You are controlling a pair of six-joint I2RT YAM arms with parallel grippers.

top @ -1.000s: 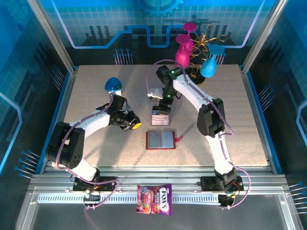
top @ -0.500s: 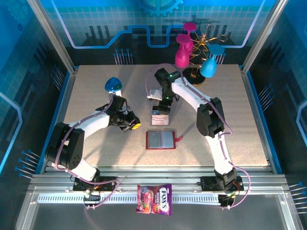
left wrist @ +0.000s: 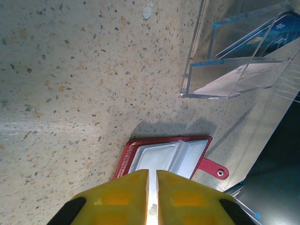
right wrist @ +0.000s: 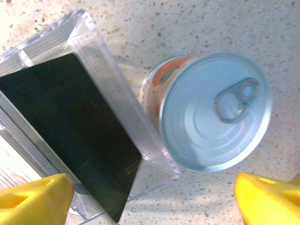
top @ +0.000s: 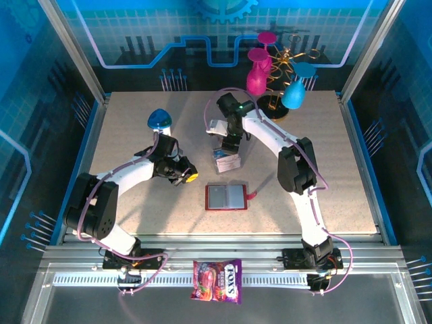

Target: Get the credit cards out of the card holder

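Left gripper point(top: 191, 177): closed, and nothing is in it! In the left wrist view the two yellow fingers point(left wrist: 117, 197) meet at the bottom edge with only a thin slit between them.
Card holder point(top: 227, 197): red, lying open and flat on the table point(top: 135, 135), just below the centre of the top view. Its snap tab point(top: 253, 196) sticks out to the right. From the left wrist it sits right above the fingertips, lower centre point(left wrist: 168, 157), grey pockets facing up. I can't tell whether the pockets hold anything.
Credit cards point(top: 226, 160): standing in the clear box point(top: 227, 156), just above the card holder in the top view and apart from it. The left wrist catches blue-and-white ones point(left wrist: 265, 37) through the box wall, upper right of the frame. The right wrist looks straight at a dark card point(right wrist: 65, 126) behind the clear wall, left half of the frame.
Right gripper point(right wrist: 150, 201): jaws spread wide and holding nothing, with one yellow fingertip point(right wrist: 33, 197) in the lower left corner and the other in the lower right. A corner of the clear box shows between them.
Can point(right wrist: 215, 110): a pull-tab tin, top facing the camera, right of centre in the right wrist view, touching the box wall.
Candy packet point(top: 217, 280): down on the rail at the bottom centre, well away from the action.
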